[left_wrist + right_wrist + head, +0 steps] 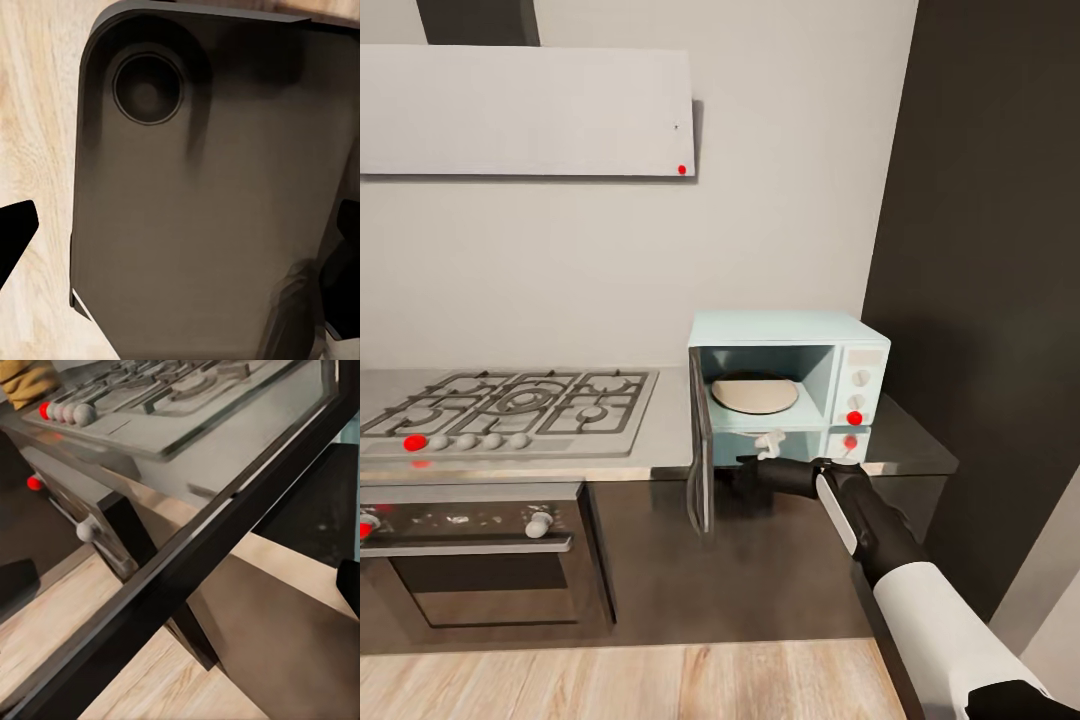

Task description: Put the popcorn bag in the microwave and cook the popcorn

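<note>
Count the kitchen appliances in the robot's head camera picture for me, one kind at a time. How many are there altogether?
Gas hob: 1
Built-in oven: 1
Microwave: 1, with its door open
Extractor hood: 1
Total: 4

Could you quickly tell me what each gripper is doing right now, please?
Left gripper: open, holding nothing, over the robot's dark base.
Right gripper: at the open microwave door; its fingers are spread with the door's edge between them, not yet closed on it.
</note>
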